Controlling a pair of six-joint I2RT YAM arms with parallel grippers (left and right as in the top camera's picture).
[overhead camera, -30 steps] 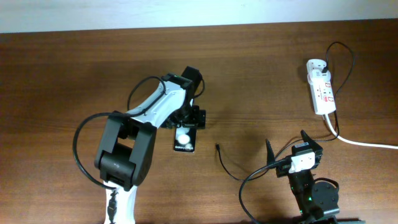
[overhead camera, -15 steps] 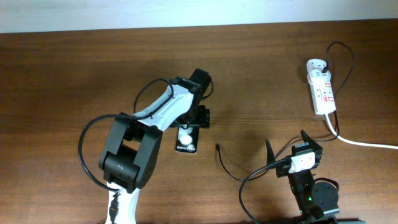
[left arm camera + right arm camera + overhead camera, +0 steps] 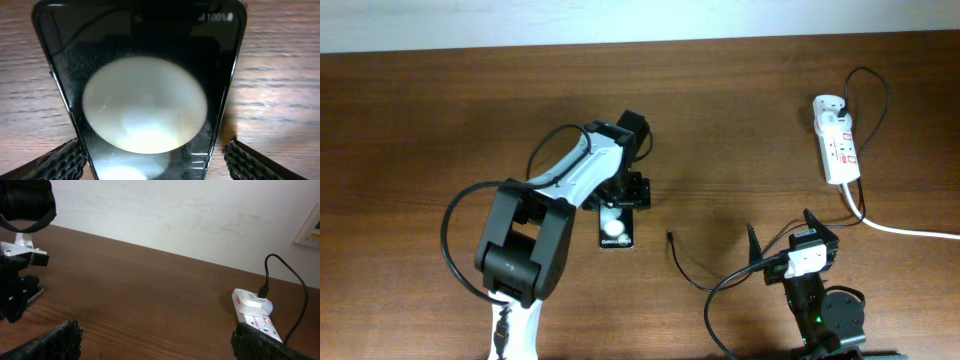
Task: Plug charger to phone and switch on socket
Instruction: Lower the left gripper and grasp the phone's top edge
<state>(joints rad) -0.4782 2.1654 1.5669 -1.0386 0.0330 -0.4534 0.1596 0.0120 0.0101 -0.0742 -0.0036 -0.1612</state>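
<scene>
The black phone (image 3: 615, 232) lies flat on the table with a white reflected spot and white lettering at its near end. It fills the left wrist view (image 3: 145, 100). My left gripper (image 3: 626, 193) straddles its far end, open. The left finger is against the phone's edge and the right finger a little off it (image 3: 150, 167). The charger's plug tip (image 3: 669, 236) lies free on the table to the right of the phone, and its thin black cable (image 3: 688, 268) curves toward my right arm. The white socket strip (image 3: 837, 140) lies at the far right and also shows in the right wrist view (image 3: 252, 311). My right gripper (image 3: 786, 238) is open and empty (image 3: 160, 347).
A thick white cord (image 3: 910, 232) runs from the strip to the right edge. A black cable loop (image 3: 880, 90) rises from the strip's far end (image 3: 295, 280). The left arm (image 3: 20, 255) shows at the left of the right wrist view.
My left gripper swung slightly right, then back left. The phone shifted a little with it, toward the near side. The right arm and the charger tip have not moved.
</scene>
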